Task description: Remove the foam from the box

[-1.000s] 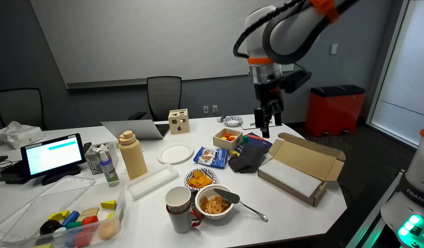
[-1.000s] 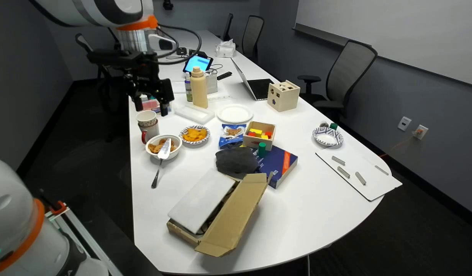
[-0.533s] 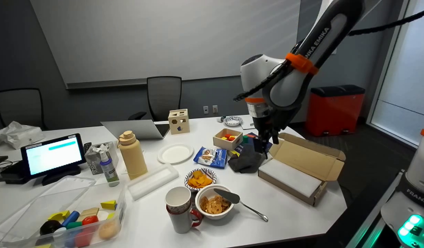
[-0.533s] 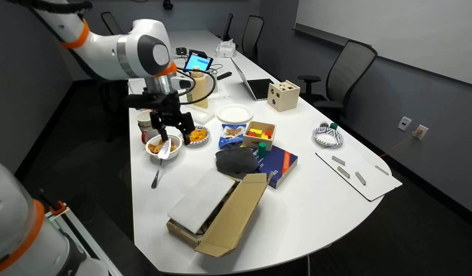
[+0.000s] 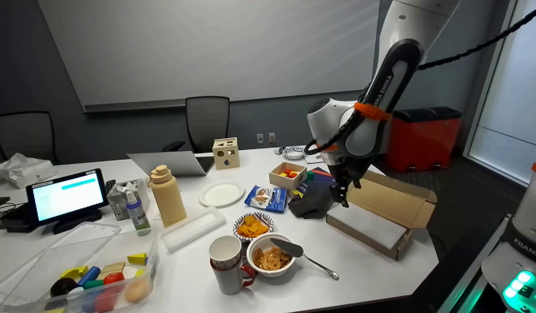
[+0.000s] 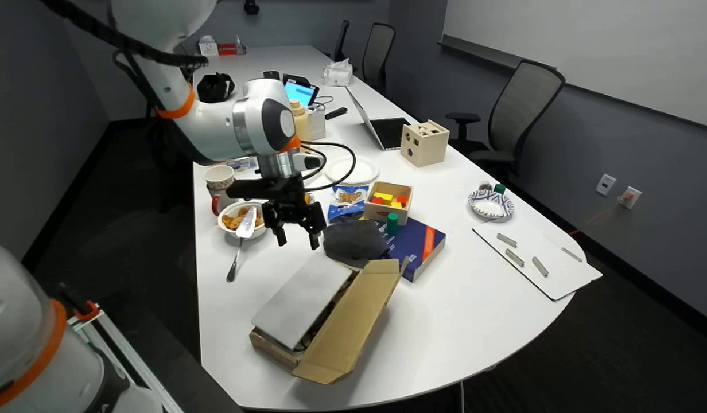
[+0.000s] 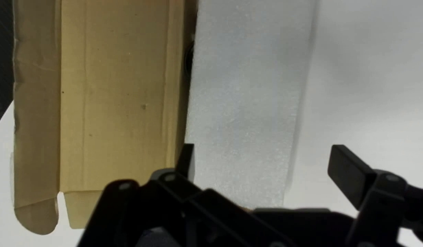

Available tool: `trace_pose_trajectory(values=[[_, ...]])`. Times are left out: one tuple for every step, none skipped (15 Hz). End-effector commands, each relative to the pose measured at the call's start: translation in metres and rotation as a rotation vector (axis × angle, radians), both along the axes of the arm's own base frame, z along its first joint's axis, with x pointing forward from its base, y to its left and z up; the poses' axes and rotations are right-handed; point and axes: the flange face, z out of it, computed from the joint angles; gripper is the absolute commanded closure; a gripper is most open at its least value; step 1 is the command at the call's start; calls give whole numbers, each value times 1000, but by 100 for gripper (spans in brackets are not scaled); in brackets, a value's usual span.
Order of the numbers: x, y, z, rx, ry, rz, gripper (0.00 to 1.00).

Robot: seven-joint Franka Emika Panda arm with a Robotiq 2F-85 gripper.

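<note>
Presently listed: one foam slab (image 7: pixel 244 99), pale and oblong; it lay in the cardboard box (image 6: pixel 274 349), its upper face uncovered. Lid (image 6: pixel 350 321), one, hinged, stood folded back along a long side. Gripper (image 6: pixel 298 241), one: it hung near the box's end closest to the dark cloth (image 6: pixel 355 240), apparently clear of the slab, jaws wide apart, nothing held. In the wrist view its fingers (image 7: pixel 352 176) framed the slab, one overlapping the lid-side edge, the other over table (image 7: pixel 355 85) beyond the opposite edge. Step in hand, as judged: the approach; grasp and lifting-out were not yet done. Next move, as judged: it called for a slight shift toward the lid, a straight descent with one finger into the dark gap there, then a light squeeze across the narrow width. Depth of the slab could not be told.
</note>
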Motion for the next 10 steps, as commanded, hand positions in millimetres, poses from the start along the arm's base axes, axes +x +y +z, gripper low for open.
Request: trace_pose_trajectory(values=[[13, -6, -40, -7, -3, 2, 0], [13, -4, -49, -5, 5, 5, 0], [12, -2, -58, -5, 15, 10, 0], [12, 1, -67, -6, 22, 11, 0], [10, 4, -75, -12, 34, 17, 0], [8, 8, -83, -17, 42, 25, 0], [7, 11, -90, -29, 44, 33, 0], [6, 13, -97, -42, 51, 35, 0], [4, 14, -104, -56, 56, 33, 0], [4, 15, -110, -70, 59, 35, 0]])
